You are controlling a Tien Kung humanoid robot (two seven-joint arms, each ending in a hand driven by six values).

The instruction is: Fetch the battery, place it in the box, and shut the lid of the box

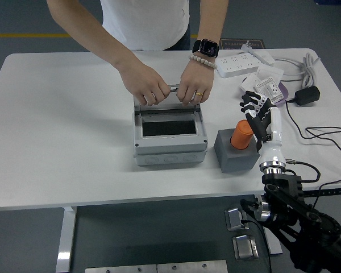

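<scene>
An orange cylindrical battery [240, 135] stands upright in a dark grey block [233, 153] right of the box. The grey box [169, 133] sits mid-table with its inside showing; its lid [169, 102] stands up at the back. A person's two hands [170, 88] grip the lid's top edge. My right hand [254, 109] is just right of and above the battery, fingers spread, holding nothing. My left arm is out of view.
A white power strip [238, 61], a white cable coil [310, 63], a black plug [306, 95] and a small white-and-purple item [268, 88] lie at the back right. A black cable [324, 136] runs along the right edge.
</scene>
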